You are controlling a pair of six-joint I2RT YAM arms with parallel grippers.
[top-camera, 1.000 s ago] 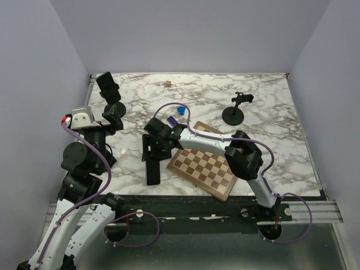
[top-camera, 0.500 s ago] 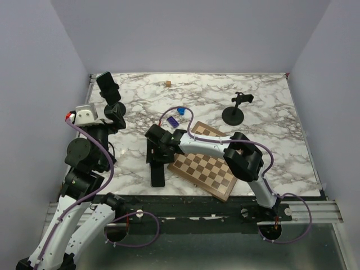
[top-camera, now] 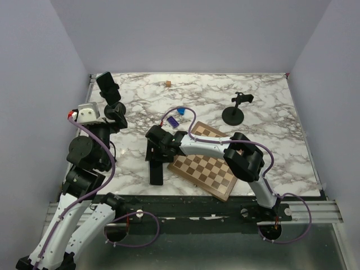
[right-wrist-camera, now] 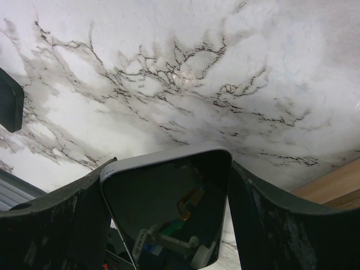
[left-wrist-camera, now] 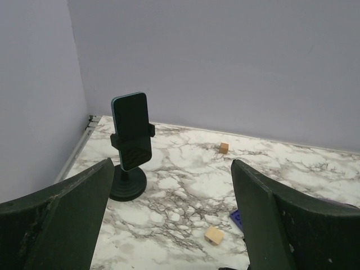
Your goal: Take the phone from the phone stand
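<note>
A dark phone (left-wrist-camera: 132,130) stands clamped upright in a black phone stand (left-wrist-camera: 128,183) at the far left corner; both show from above, phone (top-camera: 106,84) and stand (top-camera: 116,107). My left gripper (left-wrist-camera: 169,225) is open and empty, just short of that stand, also in the top view (top-camera: 116,117). My right gripper (right-wrist-camera: 171,164) is shut on a second black phone (right-wrist-camera: 169,208), with one finger on each long edge. In the top view this phone (top-camera: 156,171) lies low over the table's near middle, with the right gripper (top-camera: 156,147) at its far end.
An empty black stand (top-camera: 233,109) is at the back right. A chessboard (top-camera: 205,169) lies right of the held phone. A wooden cube (left-wrist-camera: 224,148) lies near the back edge; another cube (left-wrist-camera: 213,235) and a blue piece (left-wrist-camera: 237,218) lie mid-table. The left wall is close to the stand.
My left arm has barely moved, still just short of the stand at the far left. My right gripper and its phone have shifted slightly right.
</note>
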